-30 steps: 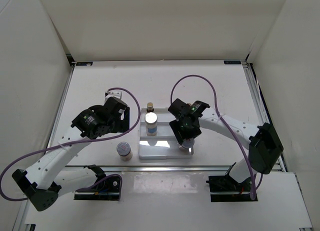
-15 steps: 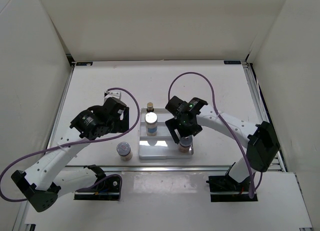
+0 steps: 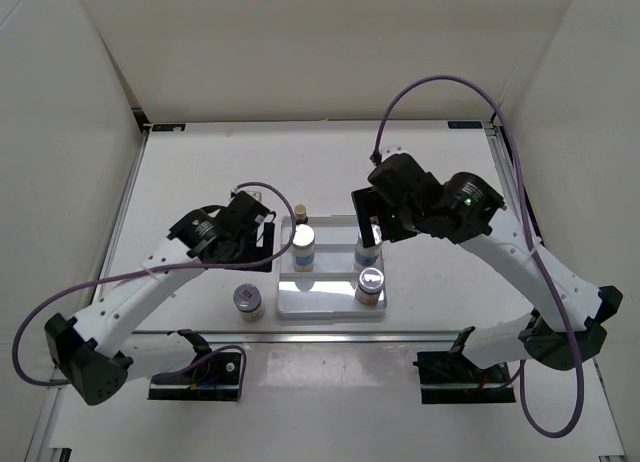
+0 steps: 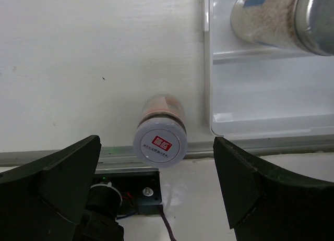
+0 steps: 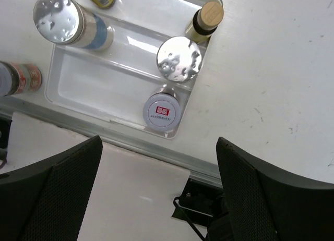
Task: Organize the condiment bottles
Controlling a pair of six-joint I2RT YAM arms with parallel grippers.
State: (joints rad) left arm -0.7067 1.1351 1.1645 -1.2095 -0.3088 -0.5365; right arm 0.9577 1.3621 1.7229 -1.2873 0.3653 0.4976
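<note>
A white stepped rack (image 3: 328, 300) holds condiment bottles: a slim amber one (image 3: 299, 214) at the back left, a blue-white one (image 3: 303, 247) in the middle row, and a short red-label one (image 3: 371, 285) at the front right. The right wrist view also shows a second amber bottle (image 5: 206, 16) and a second silver-lidded bottle (image 5: 179, 52). Another red-label bottle (image 3: 248, 301) stands on the table left of the rack. My right gripper (image 3: 372, 225) hangs open and empty high above the rack's right side. Open too, my left gripper (image 4: 156, 165) hovers above the loose red-label bottle (image 4: 160, 142).
A metal rail (image 3: 330, 334) runs along the table's near edge just in front of the rack. The arm base mounts (image 3: 200, 372) sit below it. White walls enclose the table on three sides.
My right gripper opened, left the red-label bottle at the rack's front right and rose up and back. My left arm shifted right, toward the rack.
</note>
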